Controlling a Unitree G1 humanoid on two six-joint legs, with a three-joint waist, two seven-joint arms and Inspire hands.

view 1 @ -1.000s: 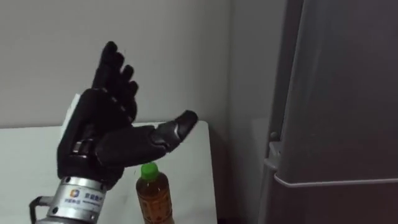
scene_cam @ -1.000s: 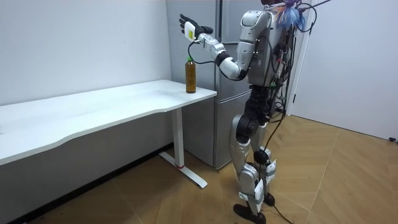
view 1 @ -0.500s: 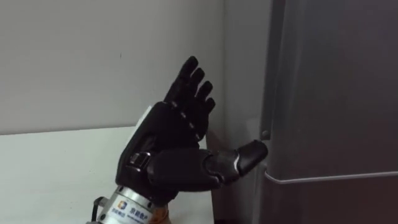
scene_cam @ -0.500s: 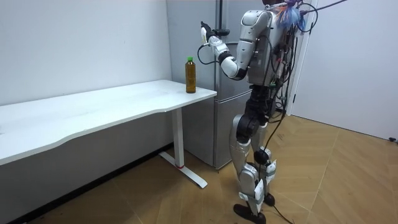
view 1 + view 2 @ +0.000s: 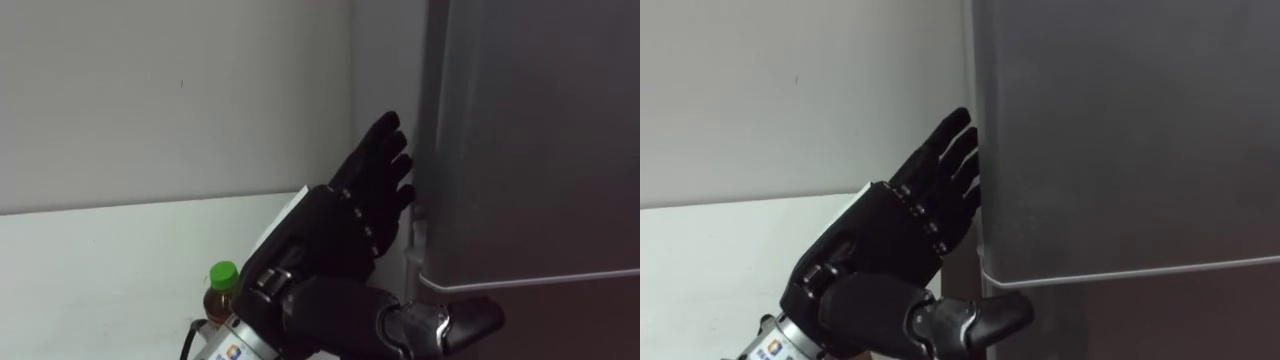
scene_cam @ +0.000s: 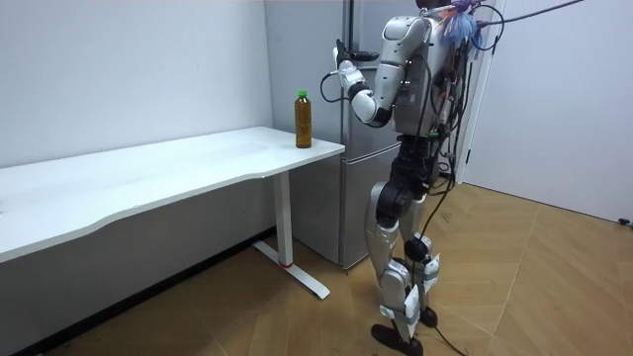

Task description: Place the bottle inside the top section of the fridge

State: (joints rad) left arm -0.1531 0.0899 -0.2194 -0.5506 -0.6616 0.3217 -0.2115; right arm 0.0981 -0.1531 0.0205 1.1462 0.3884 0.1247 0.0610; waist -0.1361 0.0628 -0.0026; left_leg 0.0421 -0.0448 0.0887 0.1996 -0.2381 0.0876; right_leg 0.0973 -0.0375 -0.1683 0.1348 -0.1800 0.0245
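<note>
Your robot's left hand [image 5: 330, 250] takes up much of the head camera's view and hides a good deal. Behind its wrist, the bottle [image 5: 220, 290] shows as a bright green cap and a sliver of amber shoulder; the rest is covered. The fridge [image 5: 530, 150] is a flat grey front cut off at the top, the right and the bottom. A pale seam crosses it low down, where the upper door ends.

The hand is open, with the fingers [image 5: 385, 160] straight and held together, pointing up along the left edge of the upper door. You cannot tell whether they touch that edge or sit just beside it. The thumb sticks out sideways lower down, in front of the seam. The hand holds nothing.

The room view gives you the bottle whole. It is a slim, upright bottle of amber-brown liquid with a green cap. It stands on the white table [image 6: 178, 168] at the corner nearest the fridge. The robot stands upright in front of the fridge with its left arm raised to the door, and the bottle is apart from the hand.
</note>
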